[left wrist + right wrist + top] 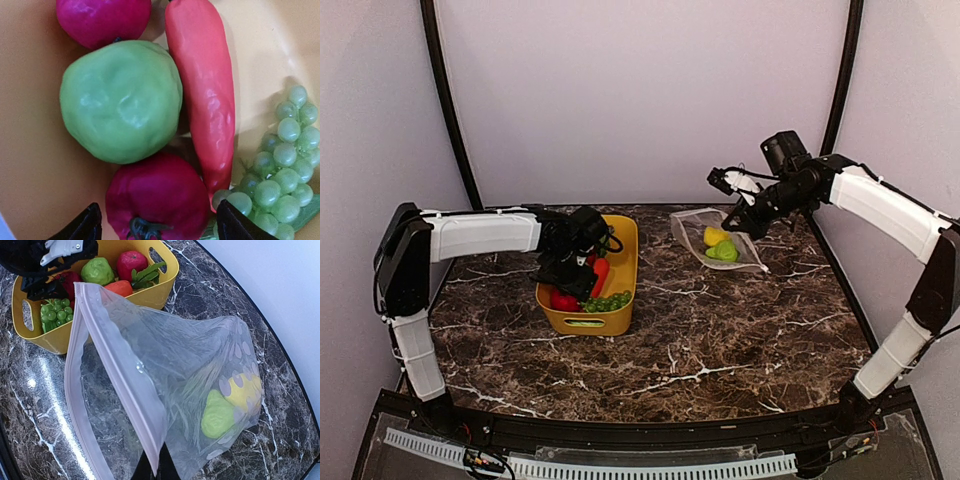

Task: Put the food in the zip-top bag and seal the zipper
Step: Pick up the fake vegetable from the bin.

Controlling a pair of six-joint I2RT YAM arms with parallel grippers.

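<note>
The zip-top bag (190,355) hangs with its mouth held open. My right gripper (155,471) is shut on its zipper (120,370) strip. A green piece (217,415) and a yellow lemon (245,390) lie inside the bag (705,228), at the table's back right. My left gripper (160,227) is open, low inside the yellow tub (610,322). Its fingertips (82,225) straddle a red tomato (157,195). Beside that lie a green fruit (120,100), an orange carrot (205,95), green grapes (285,165) and another red fruit (102,17).
The yellow tub (155,297) stands left of centre on the dark marble table (720,340), close to the bag's mouth. Leafy greens (147,274) lie at the tub's far end. White walls and black poles (445,100) close the back and sides.
</note>
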